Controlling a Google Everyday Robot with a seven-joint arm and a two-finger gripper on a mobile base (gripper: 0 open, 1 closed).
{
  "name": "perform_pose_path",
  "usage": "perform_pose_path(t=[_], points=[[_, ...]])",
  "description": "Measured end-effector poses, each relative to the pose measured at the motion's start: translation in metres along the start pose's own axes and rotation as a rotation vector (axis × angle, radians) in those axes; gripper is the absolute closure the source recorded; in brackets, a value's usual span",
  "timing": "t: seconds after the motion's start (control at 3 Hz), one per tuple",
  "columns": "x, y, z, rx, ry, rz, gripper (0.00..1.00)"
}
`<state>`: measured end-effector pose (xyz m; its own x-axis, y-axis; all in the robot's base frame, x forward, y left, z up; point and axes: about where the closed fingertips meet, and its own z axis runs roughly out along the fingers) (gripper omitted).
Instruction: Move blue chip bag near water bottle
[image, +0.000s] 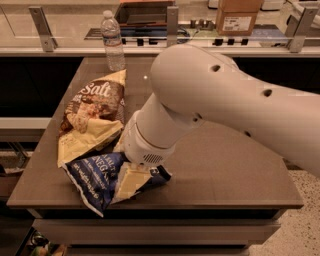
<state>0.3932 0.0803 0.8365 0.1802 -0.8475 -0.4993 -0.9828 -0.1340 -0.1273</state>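
Observation:
The blue chip bag (92, 177) lies crumpled at the front left corner of the dark table (225, 165). The water bottle (113, 42) stands upright at the table's far left edge, well apart from the bag. My gripper (129, 182) hangs from the big white arm and is down on the right part of the blue bag, covering its middle.
A brown-and-cream "Salt" bag (95, 112) lies between the blue bag and the bottle, touching the blue bag's top. A cardboard box (239, 15) sits on the counter behind. Metal rail posts (41, 22) stand along the back.

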Motion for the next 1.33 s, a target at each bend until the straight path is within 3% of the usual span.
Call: perform_pose_path(t=[0.33,0.67,1.33], points=[[-0.002,0.001,0.000,0.000,0.001,-0.004,0.72],[-0.003,0.001,0.000,0.001,0.002,-0.007,0.95],[0.002,-0.008,-0.018,0.029,0.015,0.007,1.00]])
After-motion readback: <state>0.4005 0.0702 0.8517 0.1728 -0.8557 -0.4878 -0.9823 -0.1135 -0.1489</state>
